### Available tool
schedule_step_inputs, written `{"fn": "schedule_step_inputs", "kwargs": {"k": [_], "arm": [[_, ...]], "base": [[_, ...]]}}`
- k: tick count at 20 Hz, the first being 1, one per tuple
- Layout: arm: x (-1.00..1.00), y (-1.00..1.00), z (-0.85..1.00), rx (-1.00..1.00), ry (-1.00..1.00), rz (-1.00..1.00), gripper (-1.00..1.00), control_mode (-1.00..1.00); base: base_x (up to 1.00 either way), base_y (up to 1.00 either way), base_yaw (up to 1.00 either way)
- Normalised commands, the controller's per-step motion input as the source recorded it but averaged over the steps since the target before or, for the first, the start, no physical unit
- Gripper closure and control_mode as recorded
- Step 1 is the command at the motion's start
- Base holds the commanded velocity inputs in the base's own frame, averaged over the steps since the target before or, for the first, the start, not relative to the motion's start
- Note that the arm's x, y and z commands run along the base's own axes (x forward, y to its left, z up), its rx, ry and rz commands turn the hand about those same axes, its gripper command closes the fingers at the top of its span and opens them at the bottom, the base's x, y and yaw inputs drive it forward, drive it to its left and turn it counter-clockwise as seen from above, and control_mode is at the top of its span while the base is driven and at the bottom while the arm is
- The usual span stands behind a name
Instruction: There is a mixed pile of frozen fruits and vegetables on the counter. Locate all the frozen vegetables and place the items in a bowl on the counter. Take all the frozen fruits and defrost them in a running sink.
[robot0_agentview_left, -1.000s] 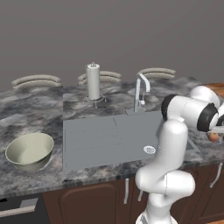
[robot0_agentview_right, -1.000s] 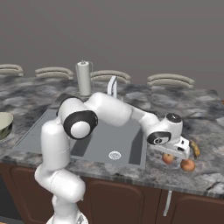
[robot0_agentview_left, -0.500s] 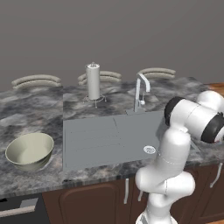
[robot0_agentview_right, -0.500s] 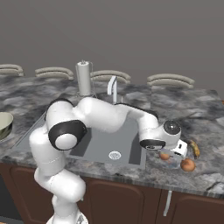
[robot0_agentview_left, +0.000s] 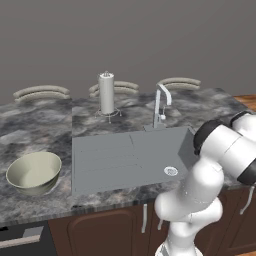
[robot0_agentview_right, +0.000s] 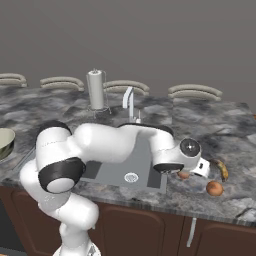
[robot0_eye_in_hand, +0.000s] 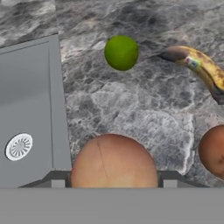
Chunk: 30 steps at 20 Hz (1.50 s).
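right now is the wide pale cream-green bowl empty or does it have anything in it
Empty. The left base view looks into the wide pale cream-green glazed bowl and shows only its bare glazed inside; the small lime-green ball lies on the counter.

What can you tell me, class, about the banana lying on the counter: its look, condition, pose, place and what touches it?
The banana is a curved yellow fruit with heavy brown mottling, a dark brown tip and a small sticker on its skin. It lies flat on the dark marbled counter, right of the sink, near the lime-green ball without touching it. In the right base view it shows beyond the gripper. Only the counter touches it.
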Motion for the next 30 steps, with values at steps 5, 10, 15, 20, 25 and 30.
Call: {"fn": "schedule_step_inputs", "kwargs": {"k": [5,10,15,20,25,30], "arm": [[-0.08,0.1,0.38,0.0,0.0,0.0,1.0,-1.0],[-0.09,0.23,0.18,0.0,0.0,0.0,1.0,-1.0],[0.0,0.4,0.0,-0.03,0.0,0.0,1.0,-1.0],[-0.03,0.35,0.16,-0.03,0.0,0.0,1.0,-1.0],[-0.11,0.18,0.44,-0.06,0.0,0.0,1.0,-1.0],[-0.02,0.16,0.29,-0.02,0.0,0.01,1.0,-1.0]], "base": [[0.0,0.0,0.0],[0.0,0.0,0.0],[0.0,0.0,0.0],[0.0,0.0,0.0],[0.0,0.0,0.0],[0.0,0.0,0.0]]}}
